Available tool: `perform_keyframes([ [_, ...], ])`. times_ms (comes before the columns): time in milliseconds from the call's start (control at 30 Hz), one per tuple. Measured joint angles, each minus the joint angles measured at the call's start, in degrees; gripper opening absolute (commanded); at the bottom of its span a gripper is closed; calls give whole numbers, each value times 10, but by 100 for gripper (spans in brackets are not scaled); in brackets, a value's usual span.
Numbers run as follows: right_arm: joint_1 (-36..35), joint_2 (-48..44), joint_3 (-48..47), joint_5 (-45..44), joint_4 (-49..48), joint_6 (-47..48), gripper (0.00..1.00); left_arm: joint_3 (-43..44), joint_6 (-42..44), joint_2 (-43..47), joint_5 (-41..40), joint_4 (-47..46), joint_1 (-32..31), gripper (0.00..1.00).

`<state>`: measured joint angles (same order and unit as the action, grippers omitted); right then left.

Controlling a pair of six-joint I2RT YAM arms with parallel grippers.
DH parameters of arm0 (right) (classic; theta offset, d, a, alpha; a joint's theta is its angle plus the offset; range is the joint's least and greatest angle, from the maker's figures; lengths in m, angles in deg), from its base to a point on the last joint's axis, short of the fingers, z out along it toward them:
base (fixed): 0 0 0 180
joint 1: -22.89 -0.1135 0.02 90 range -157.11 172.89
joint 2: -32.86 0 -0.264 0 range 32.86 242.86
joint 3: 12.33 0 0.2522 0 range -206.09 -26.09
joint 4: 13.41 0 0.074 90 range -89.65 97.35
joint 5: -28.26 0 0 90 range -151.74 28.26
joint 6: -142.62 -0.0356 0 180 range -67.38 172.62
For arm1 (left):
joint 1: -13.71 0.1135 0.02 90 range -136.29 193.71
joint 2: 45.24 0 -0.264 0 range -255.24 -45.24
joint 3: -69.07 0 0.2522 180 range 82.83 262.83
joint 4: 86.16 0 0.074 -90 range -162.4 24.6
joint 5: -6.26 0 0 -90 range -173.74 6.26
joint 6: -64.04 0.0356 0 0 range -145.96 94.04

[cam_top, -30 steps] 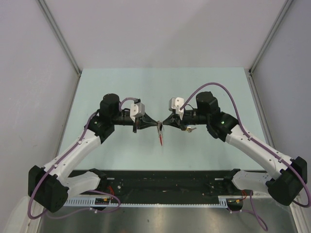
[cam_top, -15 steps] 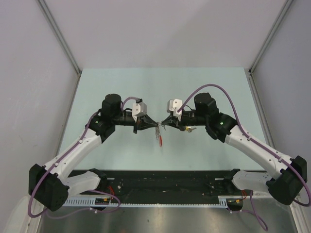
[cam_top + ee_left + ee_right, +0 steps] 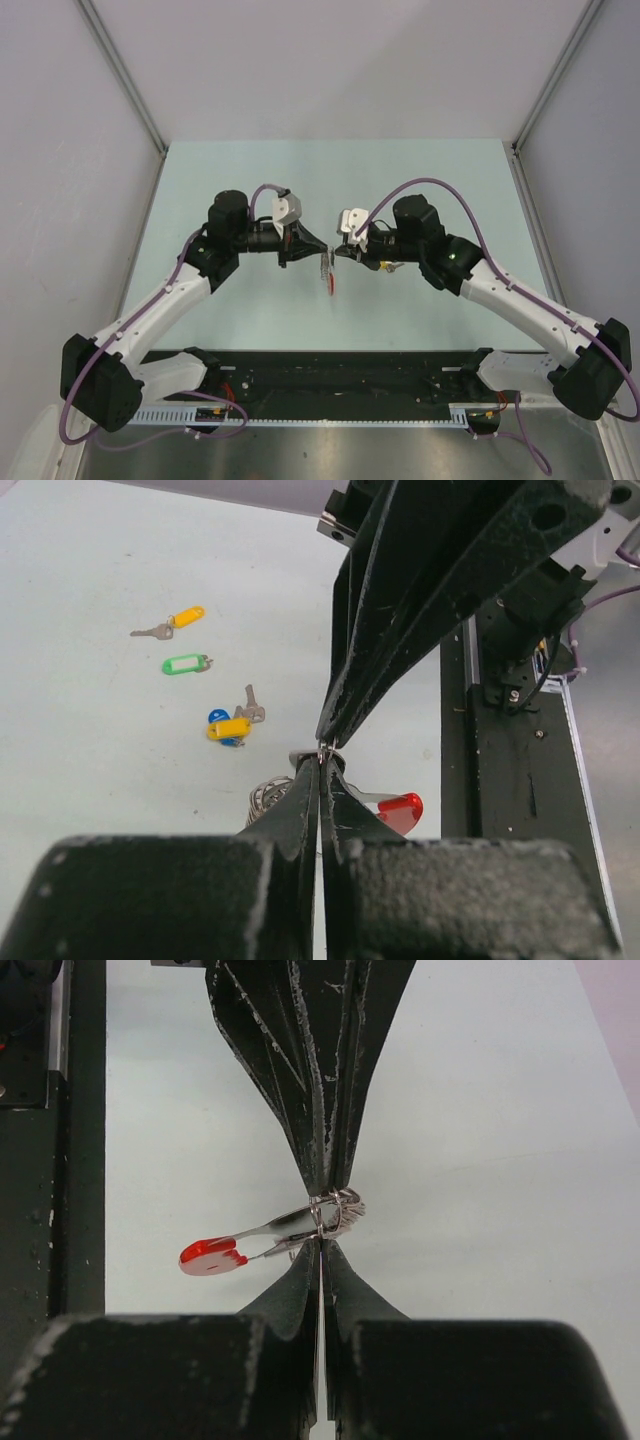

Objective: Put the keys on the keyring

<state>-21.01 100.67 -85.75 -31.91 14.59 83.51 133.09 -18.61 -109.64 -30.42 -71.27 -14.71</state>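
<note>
The keyring, a small coil of grey metal with a red tag on a metal strip, is held above the table between both grippers. My left gripper and my right gripper meet tip to tip, each shut on the ring's wire. From above, the keyring hangs between the left gripper and the right gripper. On the table lie a yellow-headed key, a green-headed key and a blue-and-yellow key. Part of the coil is hidden behind the left fingers.
The loose keys lie partly under the right arm on the pale green table. A black rail with cabling runs along the near edge. Grey walls close in the table on three sides.
Both wrists have rolled a little while keeping their pinch at the same meeting point. The red tag has swung slightly, from pointing down-right to hanging straighter below the tips.
</note>
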Motion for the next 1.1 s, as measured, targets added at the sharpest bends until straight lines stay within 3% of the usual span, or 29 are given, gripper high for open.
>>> perform_keyframes([
  [333, -4, 2, 0, -22, 2, 2, 5, -4, -35, 0, -18, -31, 0, 0],
  [567, -4, 5, 1, -25, 0, -3, 16, -8, -35, 0, -18, -40, 1, 0],
  [1100, 2, 9, 26, -17, -53, -29, 14, -9, -35, 1, -16, -54, 1, 0],
])
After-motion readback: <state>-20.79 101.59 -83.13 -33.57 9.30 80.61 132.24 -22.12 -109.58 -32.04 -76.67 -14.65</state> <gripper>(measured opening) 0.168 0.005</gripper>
